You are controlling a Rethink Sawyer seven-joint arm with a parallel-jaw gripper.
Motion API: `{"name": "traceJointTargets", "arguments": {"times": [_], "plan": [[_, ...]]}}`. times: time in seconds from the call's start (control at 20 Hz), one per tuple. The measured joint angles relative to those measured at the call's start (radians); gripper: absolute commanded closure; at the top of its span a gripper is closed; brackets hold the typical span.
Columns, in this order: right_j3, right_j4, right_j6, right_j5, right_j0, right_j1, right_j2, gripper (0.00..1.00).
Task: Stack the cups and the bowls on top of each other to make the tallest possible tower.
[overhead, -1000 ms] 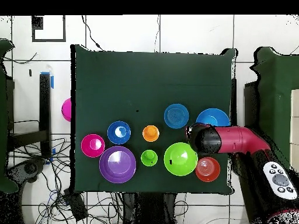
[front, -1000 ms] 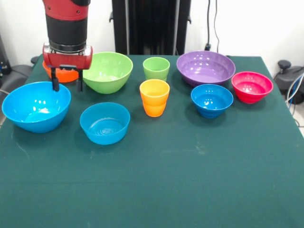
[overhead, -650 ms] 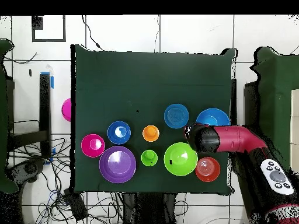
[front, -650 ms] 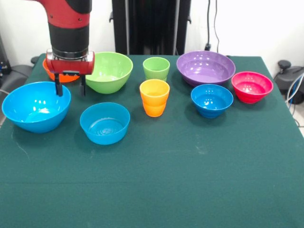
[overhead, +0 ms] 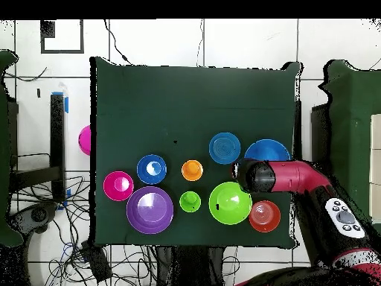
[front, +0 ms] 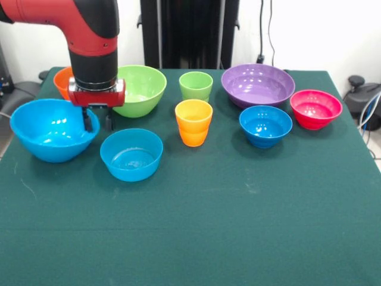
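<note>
The gripper (front: 98, 121), fingers spread, straddles the 3 o'clock rim of the large blue bowl (front: 50, 131), apparently positioned to pinch that wall for lifting.

Table with dark green cloth cover (front: 238, 226) carries glossy plastic ware — seven round bowls, two ribbed cups. Orange-yellow ribbed cup (front: 193, 122) stands centrally; light green ribbed cup (front: 196, 86) just behind it — separate.

The bowls, such as the purple bowl (front: 258, 84), look like glossy smooth plastic with bright highlights. The 2 cups, orange-yellow cup (front: 193, 122) and green cup (front: 196, 86), look like plastic too. The desk (front: 238, 226) wears matt green cloth.
</note>
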Motion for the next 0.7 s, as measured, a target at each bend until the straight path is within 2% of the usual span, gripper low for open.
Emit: {"name": "traceJointTargets", "arguments": {"times": [0.7], "plan": [[-0.018, 0.000, 0.000, 0.000, -0.004, -0.020, 0.005, 1.00]]}}
